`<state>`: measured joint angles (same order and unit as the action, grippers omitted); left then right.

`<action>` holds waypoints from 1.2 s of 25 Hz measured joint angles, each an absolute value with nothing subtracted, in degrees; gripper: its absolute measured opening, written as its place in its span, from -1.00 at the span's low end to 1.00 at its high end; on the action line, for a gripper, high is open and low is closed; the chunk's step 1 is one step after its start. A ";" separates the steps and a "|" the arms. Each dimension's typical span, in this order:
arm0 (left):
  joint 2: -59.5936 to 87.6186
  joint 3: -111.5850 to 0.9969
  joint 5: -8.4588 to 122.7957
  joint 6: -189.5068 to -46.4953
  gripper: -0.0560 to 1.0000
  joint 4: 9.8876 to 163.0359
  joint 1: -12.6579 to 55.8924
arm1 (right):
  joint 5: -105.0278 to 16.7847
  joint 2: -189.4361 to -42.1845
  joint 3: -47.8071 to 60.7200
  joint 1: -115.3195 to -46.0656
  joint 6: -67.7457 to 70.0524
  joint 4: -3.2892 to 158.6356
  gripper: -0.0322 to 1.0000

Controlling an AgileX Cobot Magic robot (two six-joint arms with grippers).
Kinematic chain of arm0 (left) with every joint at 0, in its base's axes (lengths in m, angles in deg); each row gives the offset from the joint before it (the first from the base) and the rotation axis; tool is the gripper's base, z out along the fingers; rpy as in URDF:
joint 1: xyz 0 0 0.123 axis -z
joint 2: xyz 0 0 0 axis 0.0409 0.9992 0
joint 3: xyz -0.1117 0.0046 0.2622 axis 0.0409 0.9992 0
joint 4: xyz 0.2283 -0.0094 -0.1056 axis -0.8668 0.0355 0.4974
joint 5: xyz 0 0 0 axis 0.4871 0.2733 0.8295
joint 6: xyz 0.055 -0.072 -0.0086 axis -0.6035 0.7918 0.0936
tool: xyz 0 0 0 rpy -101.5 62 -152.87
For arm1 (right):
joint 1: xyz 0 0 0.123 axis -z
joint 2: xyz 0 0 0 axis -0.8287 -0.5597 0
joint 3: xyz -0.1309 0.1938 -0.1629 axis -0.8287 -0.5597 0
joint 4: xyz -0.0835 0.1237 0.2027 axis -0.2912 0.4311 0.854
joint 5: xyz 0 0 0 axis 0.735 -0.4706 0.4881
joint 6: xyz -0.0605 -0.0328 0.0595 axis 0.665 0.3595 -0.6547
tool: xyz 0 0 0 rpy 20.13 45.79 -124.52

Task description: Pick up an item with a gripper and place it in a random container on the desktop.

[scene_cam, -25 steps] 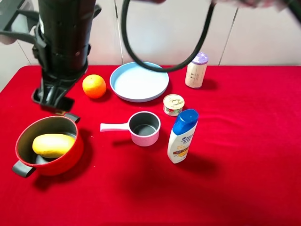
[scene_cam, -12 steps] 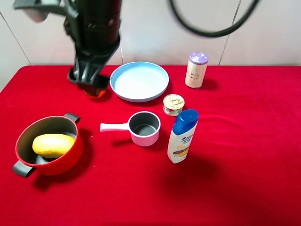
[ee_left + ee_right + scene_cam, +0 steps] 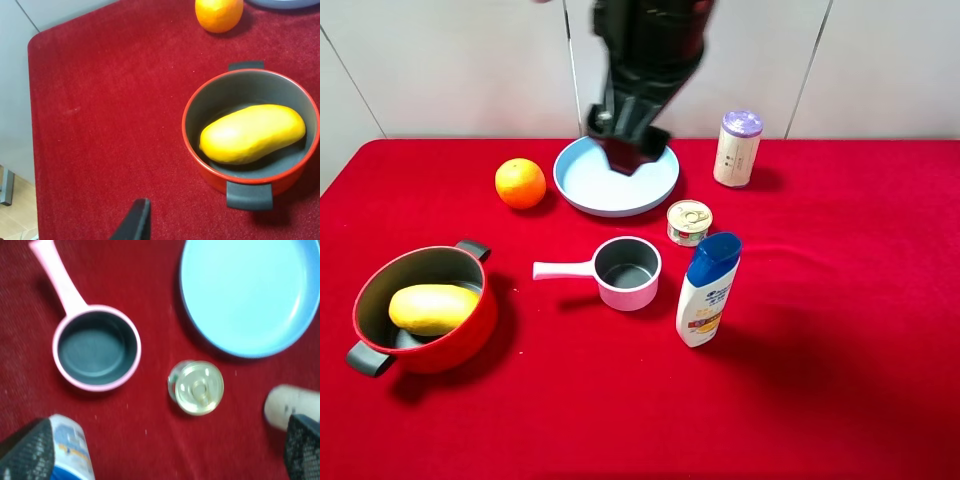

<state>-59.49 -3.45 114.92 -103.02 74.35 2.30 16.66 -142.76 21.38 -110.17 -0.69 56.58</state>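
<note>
The yellow item [image 3: 432, 308] lies inside the red container [image 3: 465, 340], which stands at the front left of the red desktop [image 3: 840, 300]. Nothing touches it. My right gripper [image 3: 630, 150] hangs above the light blue plate at the back, far from the container. In the right wrist view its fingers [image 3: 25, 447] stand wide apart with nothing between them, so the right gripper [image 3: 165, 440] is open. The left wrist view looks down on the item [image 3: 252, 133] in the container [image 3: 235, 87]. Only one dark fingertip [image 3: 136, 220] of the left gripper shows there.
An orange [image 3: 520, 183] sits beside the light blue plate [image 3: 582, 190]. A pink saucepan [image 3: 628, 272], a small tin can [image 3: 689, 221] and a blue-capped white bottle [image 3: 708, 290] stand mid-table. A purple-lidded cylinder [image 3: 738, 148] stands at the back.
The arm has swung from just beyond the red container, past the orange, to above the blue plate. The item stays in the container.
</note>
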 joint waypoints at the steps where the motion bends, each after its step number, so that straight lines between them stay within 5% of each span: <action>1: -59.49 -3.45 114.92 -103.02 0.96 74.35 2.30 | 16.66 -141.86 20.18 -109.53 -1.14 56.55 0.41; 30: -59.49 -3.45 114.92 -103.02 0.96 74.35 2.30 | 16.64 -107.29 -8.97 -80.03 -13.21 60.24 0.41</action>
<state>-59.49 -3.45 114.92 -103.02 74.35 2.30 16.64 -107.29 -8.97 -80.03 -13.21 60.24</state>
